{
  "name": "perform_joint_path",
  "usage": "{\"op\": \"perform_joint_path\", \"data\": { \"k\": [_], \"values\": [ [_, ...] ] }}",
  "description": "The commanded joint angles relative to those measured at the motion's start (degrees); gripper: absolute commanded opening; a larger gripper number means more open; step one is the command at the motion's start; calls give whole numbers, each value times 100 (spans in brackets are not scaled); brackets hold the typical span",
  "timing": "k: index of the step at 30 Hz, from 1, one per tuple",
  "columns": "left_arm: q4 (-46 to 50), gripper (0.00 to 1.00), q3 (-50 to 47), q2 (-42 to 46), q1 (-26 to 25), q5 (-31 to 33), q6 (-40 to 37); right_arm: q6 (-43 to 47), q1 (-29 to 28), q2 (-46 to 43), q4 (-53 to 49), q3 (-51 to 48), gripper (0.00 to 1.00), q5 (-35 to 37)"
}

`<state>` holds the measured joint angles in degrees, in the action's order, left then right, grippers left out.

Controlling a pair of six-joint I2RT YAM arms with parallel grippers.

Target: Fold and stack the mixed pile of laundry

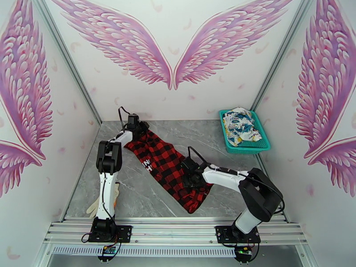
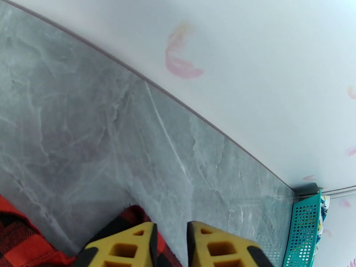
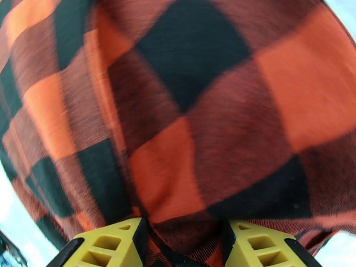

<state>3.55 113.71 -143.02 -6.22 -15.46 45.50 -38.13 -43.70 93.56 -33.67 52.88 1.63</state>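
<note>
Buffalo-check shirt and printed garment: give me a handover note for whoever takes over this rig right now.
The left gripper is shut on the far end of the buffalo-check shirt.
The right gripper is shut on a bunch of its near end.
The shirt runs diagonally between them across the table, unfolded.
The white printed garment lies crumpled in the teal basket, far right.
Done: nothing folded or stacked.
Left: fold both garments, then stack them.

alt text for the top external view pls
A red-and-black checked shirt is held stretched diagonally over a grey table, left gripper at its far end, right gripper near its near end. A white printed garment sits in a teal basket, far right.
</note>
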Motion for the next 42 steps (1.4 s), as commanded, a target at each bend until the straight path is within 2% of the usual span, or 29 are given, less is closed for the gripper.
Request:
{"op": "perform_joint_path", "data": {
  "k": [1,5,9,14,17,20,24,31,36,42],
  "values": [
    [-44,27,538,-240,-67,-273,24,-314,-77,-399,-462,137,53,179],
    [303,31,577,164,-207,-318,-482,312,68,-745,-1040,525,55,771],
    [910,37,252,940,-322,-80,-1135,1130,472,-605,-987,738,56,702],
    [869,37,-1547,2358,-406,383,-1428,1753,1131,35,-582,926,54,307],
    [761,37,-2666,3046,-389,650,-1497,1901,1306,434,-512,1122,52,170],
    [807,37,-3369,3298,-317,825,-1527,1927,1369,720,-471,1219,51,95],
    [941,34,-3641,3068,-141,872,-1594,1752,1373,873,-377,1078,51,-29],
    [1209,32,-2847,2063,-2,845,-1595,953,1197,747,-20,493,48,-580],
    [1585,32,-1537,947,-58,564,-1453,309,744,471,115,163,48,-673],
    [1887,32,142,-119,-367,85,-1307,-316,59,90,106,-128,49,-463]
  ]
}}
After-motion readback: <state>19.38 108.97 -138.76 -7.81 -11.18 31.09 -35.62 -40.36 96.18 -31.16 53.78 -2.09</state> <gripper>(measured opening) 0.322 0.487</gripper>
